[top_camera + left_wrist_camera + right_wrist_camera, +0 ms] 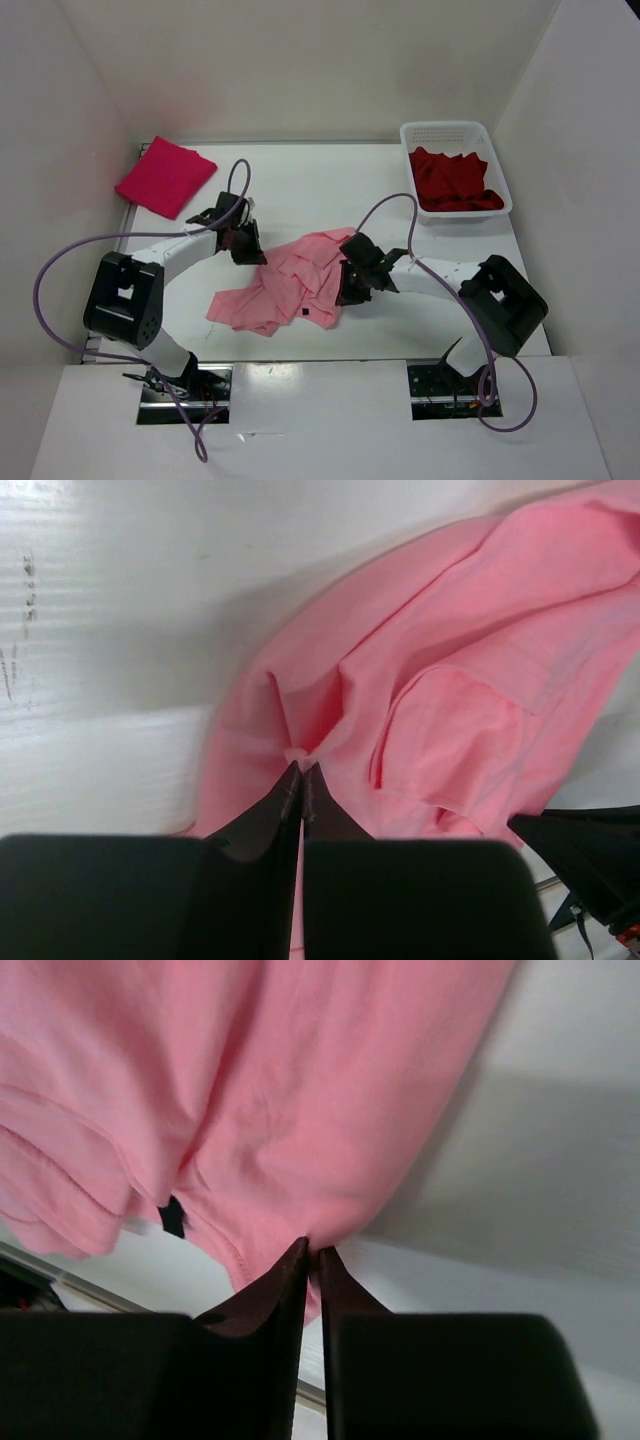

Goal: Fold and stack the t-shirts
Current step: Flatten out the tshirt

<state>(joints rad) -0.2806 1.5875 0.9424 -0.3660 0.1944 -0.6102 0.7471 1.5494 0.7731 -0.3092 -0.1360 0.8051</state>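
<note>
Pale pink t-shirt (285, 290) lies crumpled at centre of table (300, 190). Left gripper (302, 772) pinches its left edge tight, right gripper (312, 1252) pinches the right hem. Crimson t-shirt (165, 177) folded back-left; dark red t-shirt (452, 180) in basket (440, 130).

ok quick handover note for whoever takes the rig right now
Left gripper: shut on a bunched edge of the pale pink t-shirt.
Right gripper: shut on its hem at the opposite side.
Pale pink t-shirt lies crumpled in the middle of the table. Crimson-pink t-shirt folded, rear left. Dark red t-shirt heaped in the white lattice basket, rear right.
Done: one folded.
To do: fold the pale pink and dark red, stack all three.
</note>
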